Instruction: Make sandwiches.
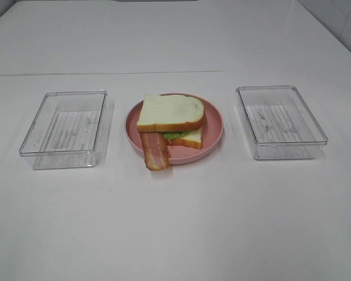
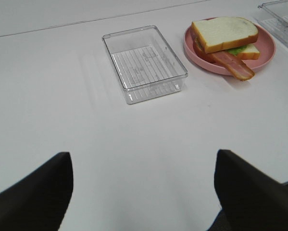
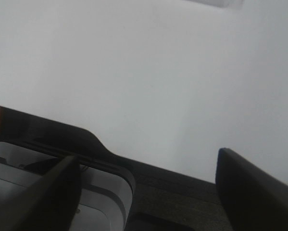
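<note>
The sandwich is stacked on the round pink plate at the table's middle. A top bread slice lies over green lettuce and a lower bread slice. A bacon strip sticks out over the plate's front rim. No cheese shows. The sandwich also shows in the left wrist view. My left gripper is open and empty, well back from the plate. My right gripper is open and empty over bare table. Neither arm shows in the exterior high view.
An empty clear tray stands left of the plate, and another right of it. The left tray also shows in the left wrist view. A dark and grey machine base lies under the right gripper.
</note>
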Robot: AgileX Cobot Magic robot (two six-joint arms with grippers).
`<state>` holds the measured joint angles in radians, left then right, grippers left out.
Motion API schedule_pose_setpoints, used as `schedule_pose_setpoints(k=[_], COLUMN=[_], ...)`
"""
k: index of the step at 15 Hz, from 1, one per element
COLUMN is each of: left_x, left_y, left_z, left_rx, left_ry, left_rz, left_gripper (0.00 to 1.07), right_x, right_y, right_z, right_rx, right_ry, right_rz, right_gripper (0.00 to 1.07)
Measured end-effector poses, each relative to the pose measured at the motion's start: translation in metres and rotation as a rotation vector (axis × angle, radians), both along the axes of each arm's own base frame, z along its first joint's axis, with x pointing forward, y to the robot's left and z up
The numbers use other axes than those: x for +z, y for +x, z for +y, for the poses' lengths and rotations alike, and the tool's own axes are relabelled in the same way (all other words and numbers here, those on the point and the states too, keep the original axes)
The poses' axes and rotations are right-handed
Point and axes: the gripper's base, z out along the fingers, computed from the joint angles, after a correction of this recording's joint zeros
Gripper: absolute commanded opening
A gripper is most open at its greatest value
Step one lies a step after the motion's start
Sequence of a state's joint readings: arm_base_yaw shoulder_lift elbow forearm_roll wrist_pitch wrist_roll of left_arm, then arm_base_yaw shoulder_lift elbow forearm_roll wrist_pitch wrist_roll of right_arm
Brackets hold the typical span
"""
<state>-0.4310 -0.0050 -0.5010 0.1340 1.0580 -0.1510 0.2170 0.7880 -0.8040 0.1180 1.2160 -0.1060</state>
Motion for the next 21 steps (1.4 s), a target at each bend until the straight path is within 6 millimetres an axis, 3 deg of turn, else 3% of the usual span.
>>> schedule_pose_setpoints(k=[1, 3, 4, 6, 10, 21], left_x=[0.000, 0.000, 0.000, 0.000, 0.000, 0.000], left_y=[0.000, 0.000, 0.000, 0.000, -0.001, -0.001], left_z=[0.000, 0.000, 0.000, 0.000, -0.002, -0.002], left_rx=[0.000, 0.000, 0.000, 0.000, -0.023, -0.023], left_ry=[0.000, 0.000, 0.000, 0.000, 0.001, 0.004], left_rz=[0.000, 0.000, 0.000, 0.000, 0.002, 0.000], left_gripper=[0.76, 0.76, 0.76, 0.76, 0.76, 0.76], right_x=[-0.004, -0.026, -0.030, -0.040, -0.041, -0.042], right_y=[-0.007, -0.050, -0.060, -0.072, -0.093, -0.094], right_z=[-0.002, -0.014, -0.017, -0.020, -0.026, -0.026], right_rx=[-0.001, -0.004, -0.006, -0.010, -0.028, -0.051], right_ry=[-0.006, -0.018, -0.015, -0.001, 0.052, 0.071], right_rz=[-0.006, -0.096, -0.136, -0.207, -0.457, -0.476], right_gripper=[0.73, 0.73, 0.73, 0.73, 0.73, 0.73])
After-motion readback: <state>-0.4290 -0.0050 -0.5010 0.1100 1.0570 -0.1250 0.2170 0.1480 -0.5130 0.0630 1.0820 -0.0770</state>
